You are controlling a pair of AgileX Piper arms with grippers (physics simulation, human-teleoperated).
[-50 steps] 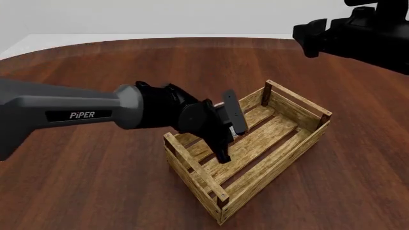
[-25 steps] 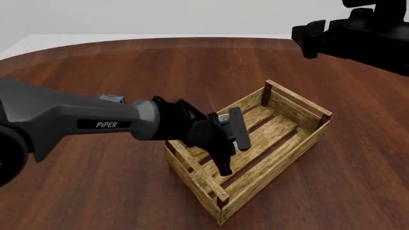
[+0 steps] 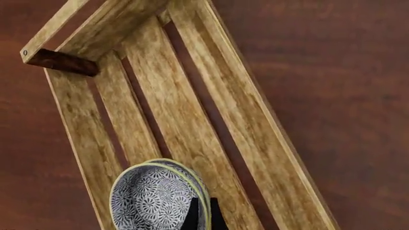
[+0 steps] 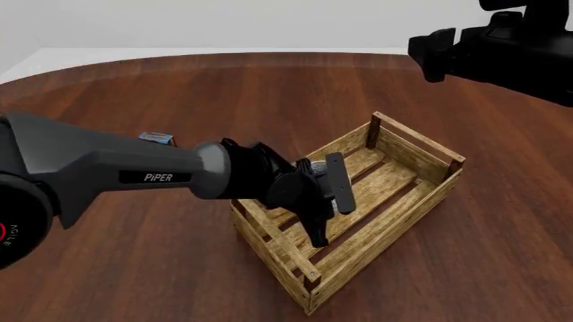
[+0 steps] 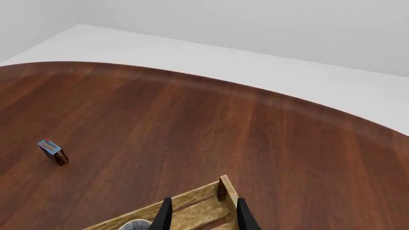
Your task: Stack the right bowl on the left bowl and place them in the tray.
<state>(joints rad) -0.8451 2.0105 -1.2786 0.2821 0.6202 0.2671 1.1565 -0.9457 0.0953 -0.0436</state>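
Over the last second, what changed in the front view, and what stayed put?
The left arm reached further forward and lowered, carrying the left gripper deeper into the tray. The small red-blue box, hidden behind the arm before, now shows. The stacked bowls remain pinched at the rim; no release is visible. The tray and the raised right gripper did not move.

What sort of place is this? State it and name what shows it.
Likely a simulated tabletop test scene, not a real room: a bare round wood table against blank grey-white surroundings, two robot arms, and only props on it, a slatted tray, stacked bowls and a small box.
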